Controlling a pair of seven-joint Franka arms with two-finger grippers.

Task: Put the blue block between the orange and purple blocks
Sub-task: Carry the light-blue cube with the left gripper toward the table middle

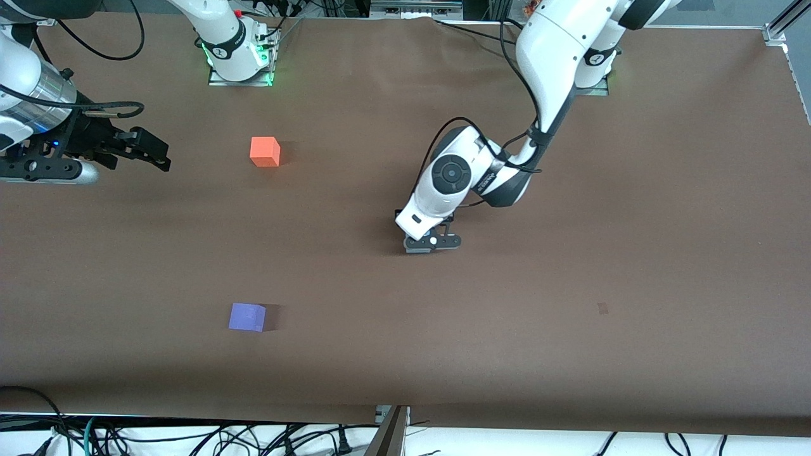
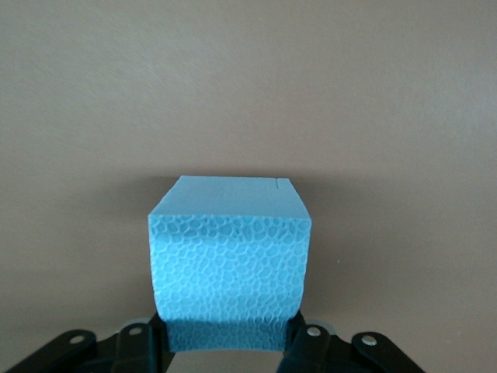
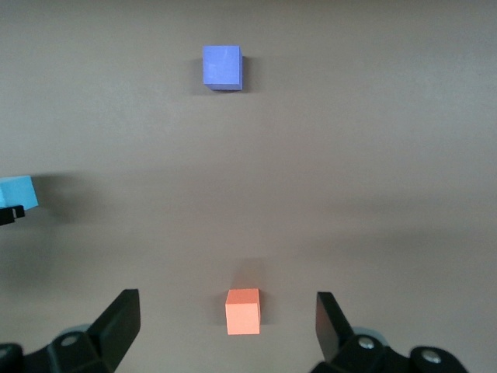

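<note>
Left claw (image 1: 433, 242) sits low over the middle of the brown desk (image 1: 570, 285), clenched on the blue block (image 2: 229, 260); the left wrist view shows a finger (image 2: 147, 342) pressed to each side of the cube's lower part. The block hangs just above the desk. Gripping the cube by two opposite faces leaves its underside free, which suits setting it down flat later.

Right claw (image 3: 225, 322) waits above the desk at the right arm's end, its fingers spread wide and holding nothing. It looks parked clear of the gap where the blue block must go.

From the left claw, the orange block (image 1: 265, 151) and the purple block (image 1: 247, 316) both lie toward the right arm's end, well apart from it and from each other, the purple one closer to the front camera. The open stretch between them looks wide enough for the cube.

From the front, the left arm's wrist covers the blue block almost wholly. In the right wrist view only its corner shows at the picture's edge.
</note>
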